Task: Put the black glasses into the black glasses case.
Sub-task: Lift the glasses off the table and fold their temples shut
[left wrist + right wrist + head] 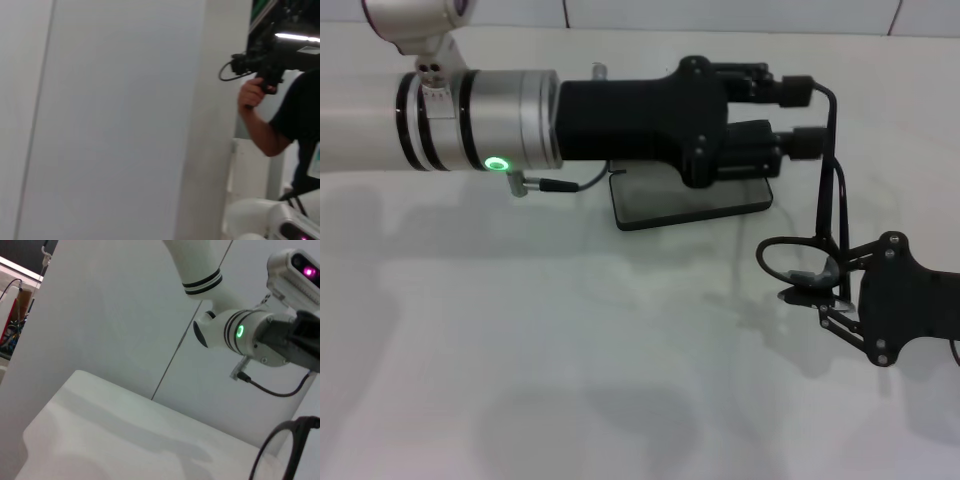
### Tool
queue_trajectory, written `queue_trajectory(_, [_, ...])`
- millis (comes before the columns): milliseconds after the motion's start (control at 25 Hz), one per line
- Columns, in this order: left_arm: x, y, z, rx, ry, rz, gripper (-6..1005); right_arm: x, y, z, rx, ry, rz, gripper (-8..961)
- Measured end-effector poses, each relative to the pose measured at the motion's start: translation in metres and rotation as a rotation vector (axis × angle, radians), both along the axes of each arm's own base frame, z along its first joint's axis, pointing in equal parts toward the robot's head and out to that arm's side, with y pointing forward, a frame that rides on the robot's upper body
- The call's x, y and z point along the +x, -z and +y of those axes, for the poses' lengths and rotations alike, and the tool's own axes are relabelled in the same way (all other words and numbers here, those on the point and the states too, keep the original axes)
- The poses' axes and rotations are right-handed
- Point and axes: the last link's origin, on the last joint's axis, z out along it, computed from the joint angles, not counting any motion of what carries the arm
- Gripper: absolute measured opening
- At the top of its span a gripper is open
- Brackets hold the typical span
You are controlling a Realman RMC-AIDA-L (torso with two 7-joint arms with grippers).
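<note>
Above the white table (570,380), the black glasses (812,255) hang between two grippers, clear of the surface toward its right edge. The left gripper (825,120), reaching across from the left side over the far half of the table, has its fingers part open at the tip of one temple arm, which runs from there down toward the near edge to the lens frame. The right gripper (840,285), coming in from the right edge, meets the frame at the lenses; its fingers are clamped on it. The black glasses case (690,205) lies flat on the table, partly hidden beneath the left gripper's body, its long axis running roughly left to right. The case sits just left of the glasses and slightly farther from the robot, so the coming move likely calls for a short carry leftward and down, with the left gripper nearer to the case.
</note>
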Motion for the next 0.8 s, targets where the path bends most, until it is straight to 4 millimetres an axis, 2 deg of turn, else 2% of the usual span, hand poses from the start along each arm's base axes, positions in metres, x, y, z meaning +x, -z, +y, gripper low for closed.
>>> queue_trajectory(280, [0.002, 0.014, -0.007, -0.096, 0.031, 0.1, 533, -0.01, 0.005, 0.002, -0.034, -0.033, -0.013, 106])
queue_trajectory(560, [0.006, 0.033, -0.001, -0.179, -0.031, 0.262, 532, -0.012, 0.004, 0.001, -0.035, -0.052, -0.019, 107])
queue_trajectory(800, [0.011, 0.034, 0.001, -0.199, -0.035, 0.279, 532, -0.01, 0.003, -0.001, -0.033, -0.051, -0.022, 108])
